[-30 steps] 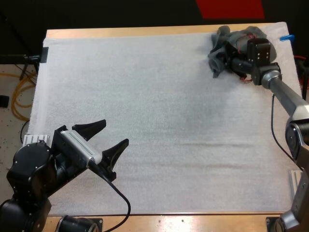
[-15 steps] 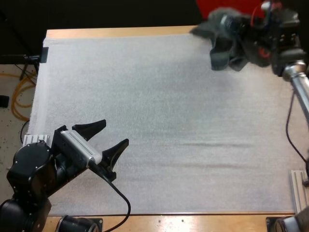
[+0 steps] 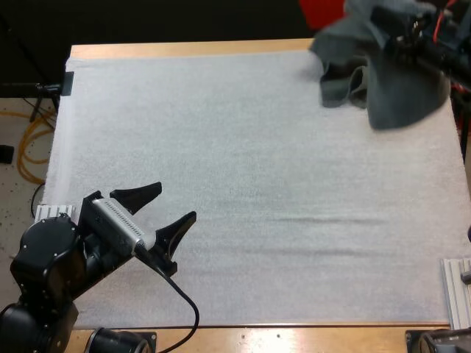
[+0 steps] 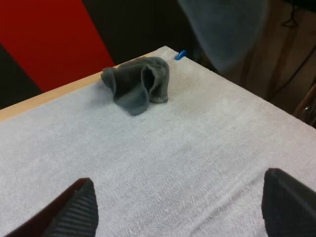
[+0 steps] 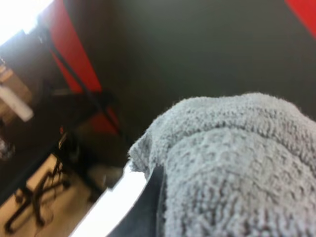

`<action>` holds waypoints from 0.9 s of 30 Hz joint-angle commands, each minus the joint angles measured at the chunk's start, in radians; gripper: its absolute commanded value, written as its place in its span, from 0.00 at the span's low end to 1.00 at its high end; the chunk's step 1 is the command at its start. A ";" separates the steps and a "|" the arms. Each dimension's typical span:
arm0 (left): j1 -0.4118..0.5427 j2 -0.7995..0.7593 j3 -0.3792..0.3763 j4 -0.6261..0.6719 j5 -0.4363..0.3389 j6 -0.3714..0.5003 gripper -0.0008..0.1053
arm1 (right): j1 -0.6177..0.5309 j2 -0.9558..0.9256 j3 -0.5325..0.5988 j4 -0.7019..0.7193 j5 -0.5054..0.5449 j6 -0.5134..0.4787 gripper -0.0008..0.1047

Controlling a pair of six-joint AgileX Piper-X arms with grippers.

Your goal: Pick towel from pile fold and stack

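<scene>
High view, far right corner: the dark grey-green terry towel [image 3: 403, 99] now hangs in the air from my right gripper [image 3: 394, 22]. A second ago it lay bunched on the pile with that gripper down on it; since then it has been lifted clear of the mat, its loose end dangling. The right wrist view shows its nubbly cloth pressed against one black finger [image 5: 148, 207], so I judge the claw clamped on the towel. A second crumpled grey-green towel [image 3: 340, 81] is left behind on the white foam mat [image 3: 235, 184], just beside the hanging one; the left wrist view shows it lying near the far edge. My left gripper [image 3: 175, 201] has not moved: jaws spread wide, holding nothing, near the mat's near left corner. The pick looks done; spreading the towel flat for folding comes next.
</scene>
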 commanded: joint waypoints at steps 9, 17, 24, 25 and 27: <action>-0.003 -0.002 -0.005 0.164 0.040 -0.006 0.64 | 0.102 -0.062 0.066 0.553 -0.003 -0.244 0.01; -0.003 -0.002 -0.005 0.270 0.037 0.003 0.64 | 0.377 -0.083 0.264 0.604 0.157 -0.200 0.01; -0.003 -0.002 -0.005 0.270 0.037 0.018 0.64 | 0.485 0.060 0.337 0.345 0.162 -0.111 0.01; -0.003 -0.002 -0.005 0.270 0.037 0.018 0.64 | 0.485 0.099 0.333 0.267 0.162 -0.063 0.01; -0.003 -0.002 -0.005 0.270 0.037 0.018 0.64 | 0.485 0.157 0.320 0.139 0.147 0.010 0.01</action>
